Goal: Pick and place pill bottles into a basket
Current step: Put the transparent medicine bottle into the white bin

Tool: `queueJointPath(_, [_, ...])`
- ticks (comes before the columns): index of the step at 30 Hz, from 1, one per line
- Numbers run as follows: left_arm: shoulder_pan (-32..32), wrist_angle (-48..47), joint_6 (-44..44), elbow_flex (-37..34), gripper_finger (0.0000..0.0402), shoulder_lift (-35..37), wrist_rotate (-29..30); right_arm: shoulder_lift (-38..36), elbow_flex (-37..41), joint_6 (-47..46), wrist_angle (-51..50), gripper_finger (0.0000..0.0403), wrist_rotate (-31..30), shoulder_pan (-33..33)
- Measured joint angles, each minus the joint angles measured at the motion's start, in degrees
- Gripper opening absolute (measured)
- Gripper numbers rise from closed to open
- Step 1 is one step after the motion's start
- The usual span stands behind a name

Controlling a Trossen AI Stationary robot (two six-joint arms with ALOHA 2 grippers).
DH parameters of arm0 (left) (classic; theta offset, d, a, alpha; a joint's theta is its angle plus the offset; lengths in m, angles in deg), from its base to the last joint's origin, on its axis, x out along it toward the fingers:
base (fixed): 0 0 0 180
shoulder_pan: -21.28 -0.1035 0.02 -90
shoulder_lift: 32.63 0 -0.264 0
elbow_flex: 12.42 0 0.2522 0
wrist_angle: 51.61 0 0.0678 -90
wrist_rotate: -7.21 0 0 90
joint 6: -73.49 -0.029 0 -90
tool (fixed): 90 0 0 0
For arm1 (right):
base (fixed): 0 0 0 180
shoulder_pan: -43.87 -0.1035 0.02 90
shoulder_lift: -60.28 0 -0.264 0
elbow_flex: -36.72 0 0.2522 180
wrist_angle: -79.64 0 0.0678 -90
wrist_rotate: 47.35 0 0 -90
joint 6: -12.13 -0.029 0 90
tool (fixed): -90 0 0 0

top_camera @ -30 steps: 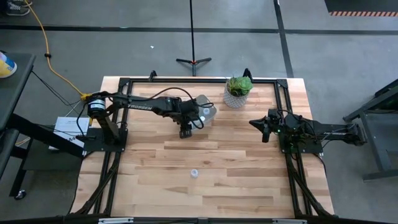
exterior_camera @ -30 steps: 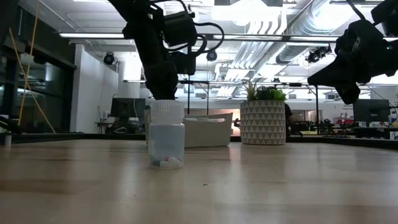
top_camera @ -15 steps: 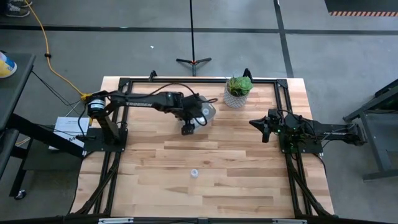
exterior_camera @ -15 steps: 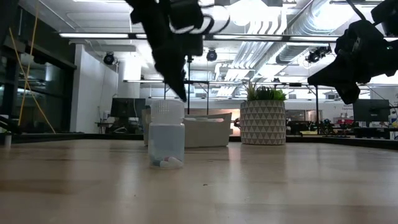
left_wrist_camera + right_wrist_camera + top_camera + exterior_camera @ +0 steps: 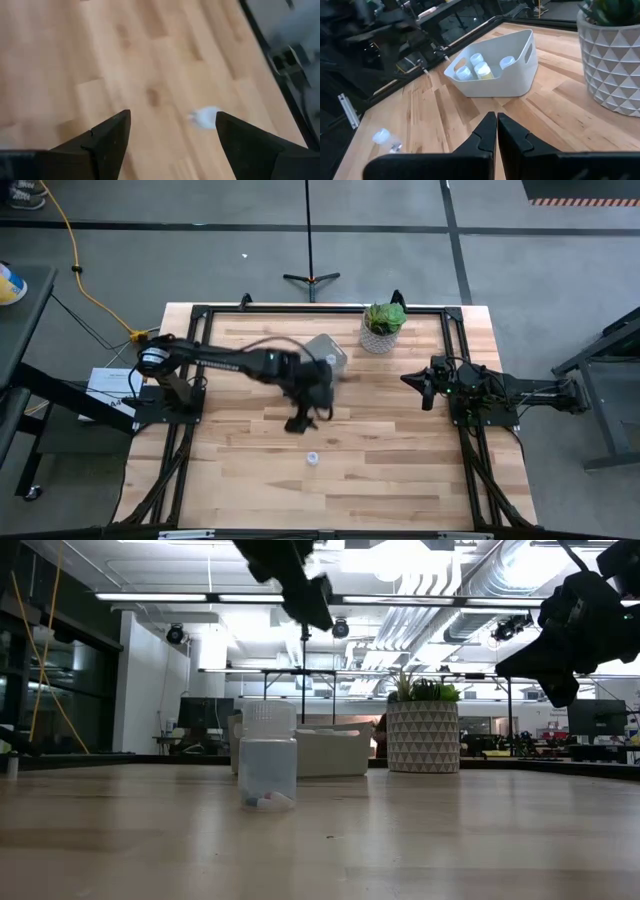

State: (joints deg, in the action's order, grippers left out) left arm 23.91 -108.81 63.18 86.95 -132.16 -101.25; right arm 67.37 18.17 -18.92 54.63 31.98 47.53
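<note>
Left gripper (image 5: pixel 298 423): fingers spread wide, empty; above the table's middle, between basket and lone bottle.
Right gripper (image 5: pixel 496 131): fingers pressed together, empty; waiting at the right side.
Basket (image 5: pixel 520 75): far centre, just left of the plant pot (image 5: pixel 380 332); at least four capped bottles (image 5: pixel 481 67) inside, count uncertain.
Remaining bottle (image 5: pixel 267 755): upright on the near-centre boards, well apart from the basket.
Handling: probably light, stiff, smooth plastic; tips easily. Take hold across the body below the cap.
</note>
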Motion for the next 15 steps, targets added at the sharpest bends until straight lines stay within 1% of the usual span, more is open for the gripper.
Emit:
queueJointPath(3, [4.8,-0.6,-3.3,0.0,0.032,0.0,1.4,0.0,0.0,0.0,0.0,0.0007,0.1,0.0])
queueJointPath(6, [9.1,-0.8,-6.2,0.0,0.0319,0.0,5.2,0.0,0.0,0.0,0.0,0.0007,0.1,0.0])
queueJointPath(9, [12.2,0.2,-6.4,0.0,0.0319,0.0,8.4,0.0,0.0,0.0,-0.1,0.0007,0.2,0.0])
queueJointPath(12, [14.3,1.9,-6.0,0.0,0.0319,-1.0,8.7,0.0,0.0,0.0,-0.2,0.0007,0.2,0.0])
queueJointPath(15, [15.4,2.8,-4.3,-0.1,0.0319,-3.6,8.7,0.0,0.0,0.0,-0.3,0.0007,0.3,0.0])
